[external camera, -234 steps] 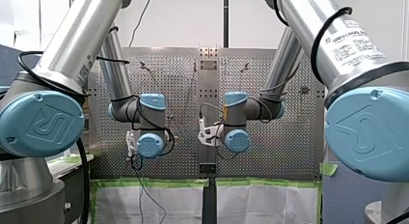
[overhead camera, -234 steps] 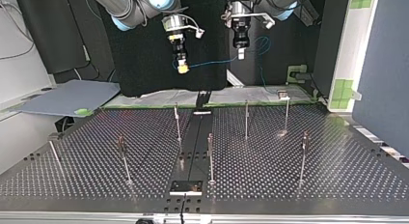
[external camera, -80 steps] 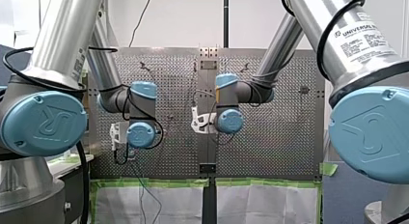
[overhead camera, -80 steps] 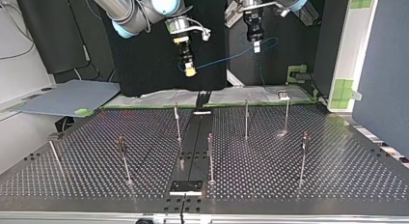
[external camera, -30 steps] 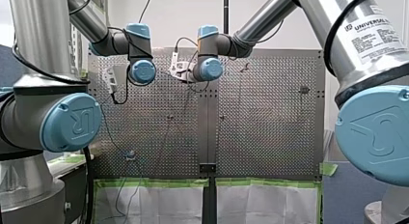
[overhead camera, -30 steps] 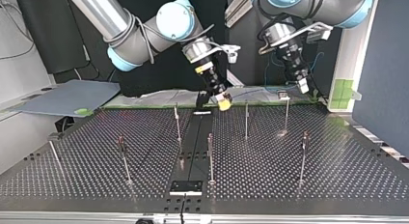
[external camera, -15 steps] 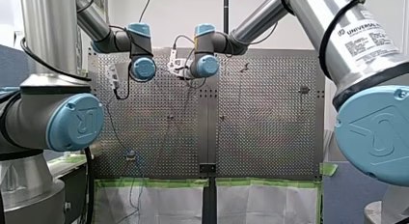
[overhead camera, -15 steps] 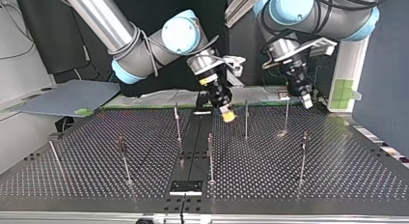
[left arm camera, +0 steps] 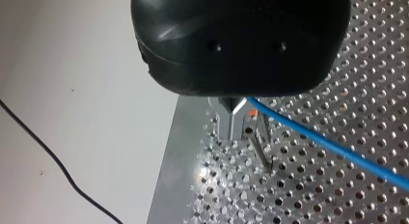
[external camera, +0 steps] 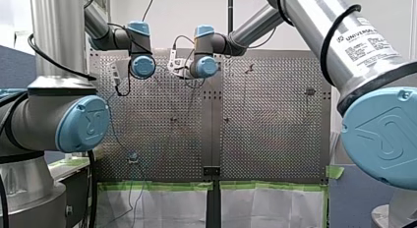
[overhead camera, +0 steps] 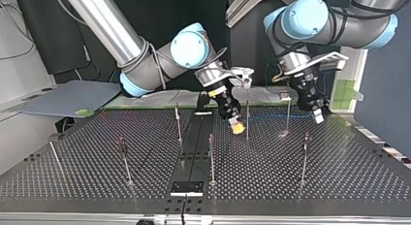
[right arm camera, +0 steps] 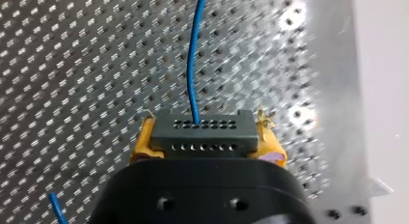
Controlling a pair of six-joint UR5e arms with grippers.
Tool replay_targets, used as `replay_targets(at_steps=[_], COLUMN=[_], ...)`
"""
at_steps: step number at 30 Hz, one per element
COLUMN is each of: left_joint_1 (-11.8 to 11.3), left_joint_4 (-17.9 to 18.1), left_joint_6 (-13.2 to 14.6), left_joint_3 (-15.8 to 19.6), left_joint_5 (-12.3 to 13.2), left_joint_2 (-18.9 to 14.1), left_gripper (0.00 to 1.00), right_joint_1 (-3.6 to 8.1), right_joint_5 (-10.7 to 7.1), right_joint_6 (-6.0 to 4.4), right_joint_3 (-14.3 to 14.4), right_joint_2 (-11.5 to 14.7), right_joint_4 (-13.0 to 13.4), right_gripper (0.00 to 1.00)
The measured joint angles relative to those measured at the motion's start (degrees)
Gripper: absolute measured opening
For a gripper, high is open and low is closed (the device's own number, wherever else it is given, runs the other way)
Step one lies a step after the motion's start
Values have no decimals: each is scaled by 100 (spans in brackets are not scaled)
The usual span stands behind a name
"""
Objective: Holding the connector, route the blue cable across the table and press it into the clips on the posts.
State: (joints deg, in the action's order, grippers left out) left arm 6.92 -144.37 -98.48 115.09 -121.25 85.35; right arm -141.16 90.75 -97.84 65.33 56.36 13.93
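In the right wrist view my right gripper, with yellow pads, is shut on a dark grey connector. The blue cable runs straight out of the connector over the perforated table. In the left wrist view my left gripper, with metal fingers, is shut on the blue cable, right above a thin post. In the top view my right gripper hangs beside a post. My left gripper is near the right-hand posts, and the cable stretches between the grippers.
Several thin posts stand on the perforated table, among them one at the top view's right, one in the middle and one at the left. A dark rail runs down the table's middle.
Both arms have come up and forward over the table in the top view, from behind its far edge to among the posts. The cable came with them, and both grips are unchanged.
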Motion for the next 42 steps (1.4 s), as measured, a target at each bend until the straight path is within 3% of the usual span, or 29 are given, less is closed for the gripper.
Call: replay_targets(at_steps=[7, 14, 21, 32, 42], left_joint_1=[-364, -688, -827, -919, -1203], left_joint_4=[72, 134, 284, 325, 517], left_joint_6=[-45, -108, -287, -421, -616], left_joint_3=[-29, -181, -357, -551, -830], left_joint_5=[362, 610, 825, 1120, 1452], left_joint_2=[65, 363, 512, 765, 1044], left_gripper=[0, 0, 0, 0, 0], right_joint_1=[-39, -55, -46, 48, 86], right_joint_5=[-46, -56, -40, -34, -43], right_joint_6=[5, 17, 27, 28, 27], right_joint_3=[-395, -713, -761, -811, -958], right_joint_2=[-63, -260, -439, -495, -532], right_joint_4=[-58, -145, -166, -163, -170], right_gripper=[0, 0, 0, 0, 0])
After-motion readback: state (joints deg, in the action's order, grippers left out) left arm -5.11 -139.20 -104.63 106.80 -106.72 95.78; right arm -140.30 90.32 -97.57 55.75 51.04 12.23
